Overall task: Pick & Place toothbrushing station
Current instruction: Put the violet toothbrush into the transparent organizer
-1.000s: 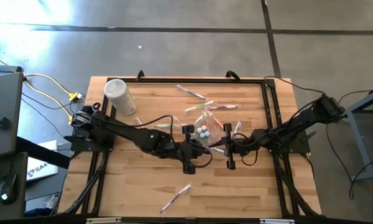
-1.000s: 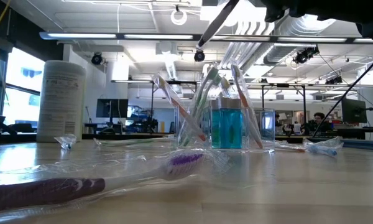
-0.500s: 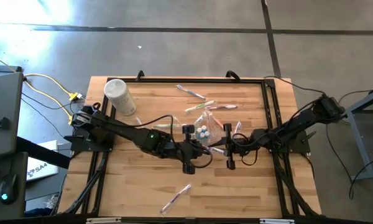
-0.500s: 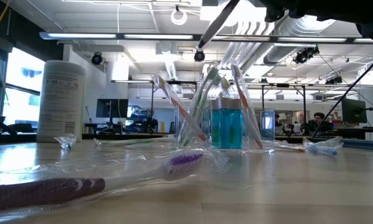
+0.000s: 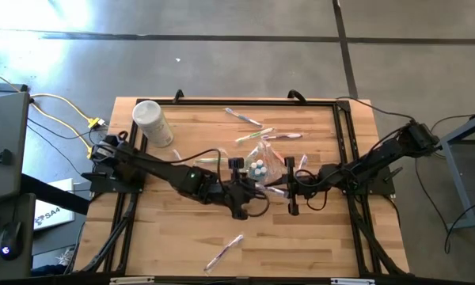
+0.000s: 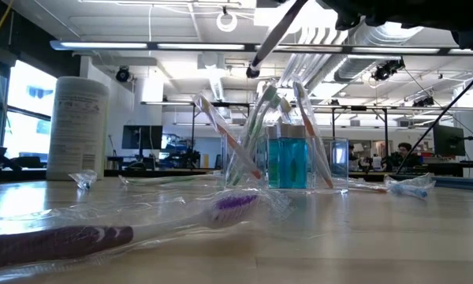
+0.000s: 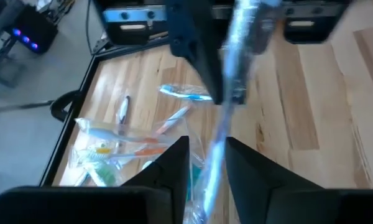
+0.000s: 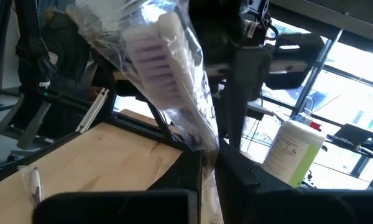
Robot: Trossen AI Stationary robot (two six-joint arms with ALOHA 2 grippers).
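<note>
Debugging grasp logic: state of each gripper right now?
Left gripper: jaws slightly apart around a wrapped toothbrush; grip cannot be told.
Right gripper: closed on a wrapped toothbrush with purple bristles.

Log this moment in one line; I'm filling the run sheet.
left end effector: around wrapped toothbrush | right end effector: shut on plastic-wrapped purple-bristled toothbrush | clear boxy plastic toothbrush holder: mid-table

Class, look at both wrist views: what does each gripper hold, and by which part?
The right gripper pinches a wrapped toothbrush just below its bristled head. A wrapped toothbrush runs between the left gripper's fingers; grip uncertain.
</note>
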